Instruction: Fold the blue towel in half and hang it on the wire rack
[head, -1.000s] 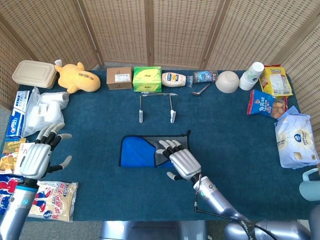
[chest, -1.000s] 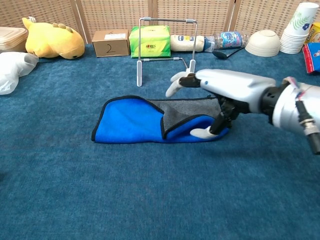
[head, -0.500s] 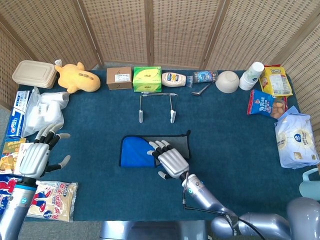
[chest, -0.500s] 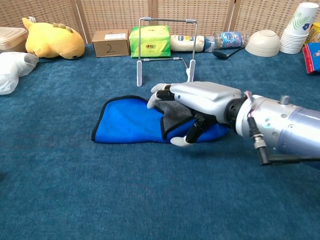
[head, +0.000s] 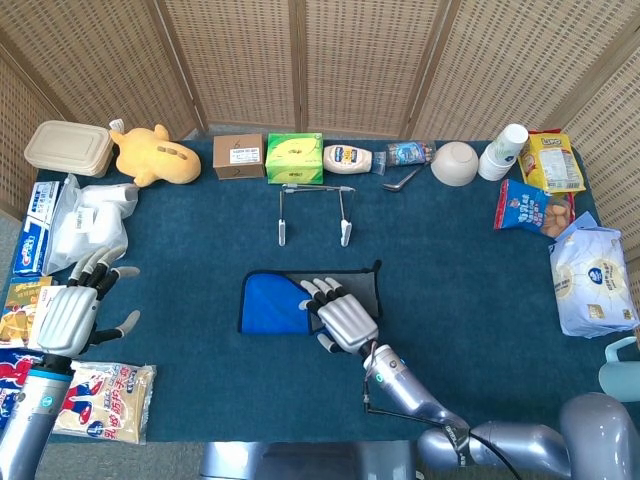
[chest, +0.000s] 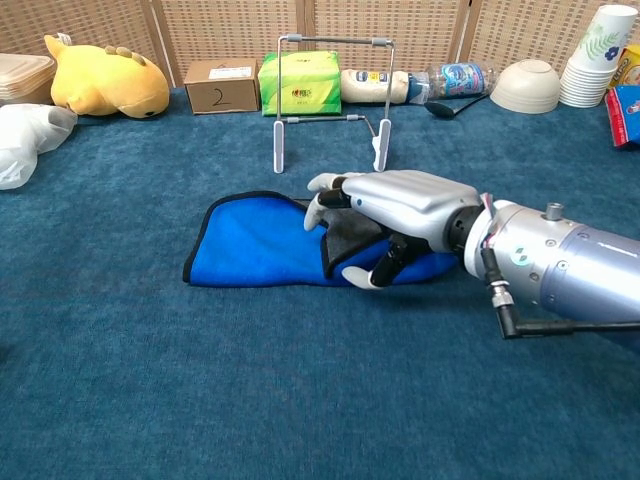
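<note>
- Since a moment ago, the right hand (chest: 395, 215) has slid a bit toward 9 o'clock over the blue towel (chest: 255, 247).
- Its fingers (head: 316, 292) lie on top of the gray folded flap, thumb open in front of it, not pinching it yet.
- Wire rack (head: 312, 212) stands at 12 o'clock from the towel.
- Left hand (head: 72, 314) hovers at 9 o'clock, fingers spread, holding nothing.

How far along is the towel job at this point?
Done: little; the blue towel lies on the table, its grey side partly turned over. In hand: the right robot hand rests on that flap. Left: finishing the fold and hanging it on the wire rack. The left robot hand is idle.
</note>
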